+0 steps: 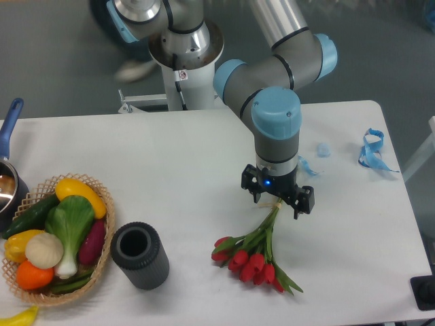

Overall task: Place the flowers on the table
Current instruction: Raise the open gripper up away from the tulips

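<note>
- Tulips (254,259) lie flat on white table (170,170).
- Gripper (278,201) above stem ends, fingers spread, holding nothing.
- Retreat straight up; avoid snagging stems.

One bunch of red tulips (255,258), one dark cylinder (139,255) and one wicker basket (102,255) of vegetables are seen on one white table (170,170). Pieces of blue ribbon (372,151) and one blue-handled pan (8,170) are also counted. One arm with one tool (277,199) is pictured.

Grey arm (272,64), light-blue joint caps
</note>
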`<action>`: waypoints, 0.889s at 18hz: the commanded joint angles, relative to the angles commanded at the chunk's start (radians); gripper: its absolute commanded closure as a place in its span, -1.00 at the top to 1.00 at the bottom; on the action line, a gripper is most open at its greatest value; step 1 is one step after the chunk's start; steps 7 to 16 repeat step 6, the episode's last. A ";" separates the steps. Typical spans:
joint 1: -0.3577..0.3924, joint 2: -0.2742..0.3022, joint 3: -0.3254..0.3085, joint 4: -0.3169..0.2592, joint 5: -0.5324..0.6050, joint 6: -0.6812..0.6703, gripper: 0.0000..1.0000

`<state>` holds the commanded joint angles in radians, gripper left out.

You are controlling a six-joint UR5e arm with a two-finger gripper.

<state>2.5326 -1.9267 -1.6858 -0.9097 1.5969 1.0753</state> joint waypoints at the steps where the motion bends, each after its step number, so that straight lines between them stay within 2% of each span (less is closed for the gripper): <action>1: -0.002 0.005 -0.002 0.005 0.000 0.000 1.00; 6: -0.003 0.006 -0.031 0.064 0.002 -0.005 1.00; 16: -0.003 0.006 -0.031 0.064 0.002 -0.005 1.00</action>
